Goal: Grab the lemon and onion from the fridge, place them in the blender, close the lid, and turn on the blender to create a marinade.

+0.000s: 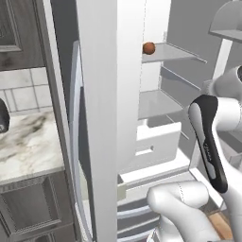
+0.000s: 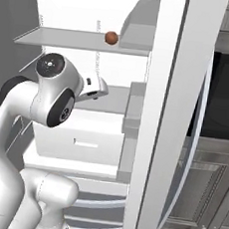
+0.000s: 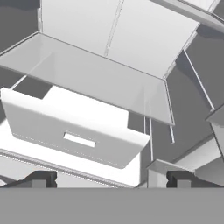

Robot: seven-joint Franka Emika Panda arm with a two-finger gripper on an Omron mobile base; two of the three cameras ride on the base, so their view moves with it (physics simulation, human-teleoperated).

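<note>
Dark fingertips (image 3: 43, 178) of the gripper (image 3: 111, 179) stand spread apart, grasping nothing, facing a smooth white drawer (image 3: 74, 131) inside the fridge (image 1: 101, 118). No writing is readable. Above, the round orange-brown onion (image 1: 149, 47) sits on a flat grey shelf (image 1: 175, 52).

orange-brown onion (image 1: 149, 47), white fridge (image 1: 101, 94), grey shelves (image 3: 96, 78)

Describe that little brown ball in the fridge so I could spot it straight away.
Look into the open white fridge and find the upper grey shelf. The onion sits near that shelf's front edge, a small round orange-brown bulb. It is the one spot of warm colour among white and grey walls, shelves and drawers.
</note>
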